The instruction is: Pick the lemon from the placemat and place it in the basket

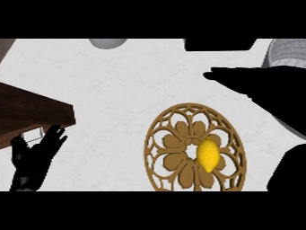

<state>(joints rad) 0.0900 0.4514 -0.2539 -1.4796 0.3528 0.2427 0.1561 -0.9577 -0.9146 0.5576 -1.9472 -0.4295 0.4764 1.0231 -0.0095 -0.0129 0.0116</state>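
The lemon [208, 155] lies on the placemat [163, 134] near the desk's [128, 85] front edge, long axis running front to back. The right hand [261, 83], fingers straight, hovers behind it and is nearer; the left hand [36, 155] rests open at left.

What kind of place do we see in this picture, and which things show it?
Probably a kitchen counter: a white marbled countertop carries a round golden-brown openwork placemat with a yellow lemon on it. A dark wooden block juts in at the left. The left hand rests open; the right hand reaches over the counter.
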